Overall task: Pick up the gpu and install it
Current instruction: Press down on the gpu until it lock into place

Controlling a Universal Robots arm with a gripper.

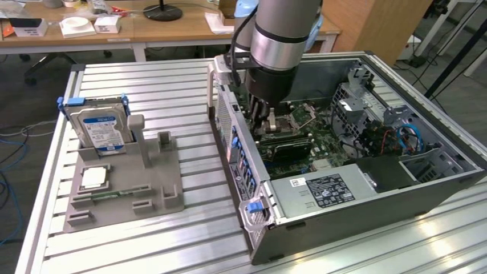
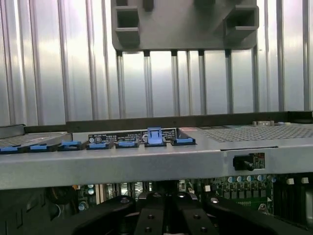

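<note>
1. The gpu [image 1: 288, 149] looks like the flat dark block down inside the open pc case [image 1: 426, 188]. It sits on the green motherboard [image 1: 323, 137], roughly mid-board. You can see a matte black rectangular face, and there's not much other detail at this angle.
2. The fingers [image 2: 146, 218] are right above it, coming straight down from the fat silver-and-black arm [image 1: 278, 40]. In the wrist view the two black jointed pieces meet in the middle, so they're pressed together. The card is just under them and a bit toward the exterior view's right. I honestly can't tell if they're pinching its top edge or just hanging over it.
3. The case is grey sheet metal lying on its side. A row of blue plastic clips [image 2: 154, 136] runs along its rear edge, and a perforated panel sits next to them.
4. A boxy silver power supply [image 1: 327, 191] with a black label sits in the near corner of the case.
5. Off to the exterior view's left, well apart from the case, is a grey plastic holder [image 1: 125, 188], blocky, with upright posts and little pockets.
6. A silver hard drive [image 1: 102, 128] with a blue label stands upright in it, held in a blue bracket. A square metal-topped chip [image 1: 93, 178] lies flat, with a narrow green memory stick [image 1: 106, 197] beside it.
7. Everything's on a desk [image 1: 167, 91] of shiny ribbed aluminium slats.
</note>
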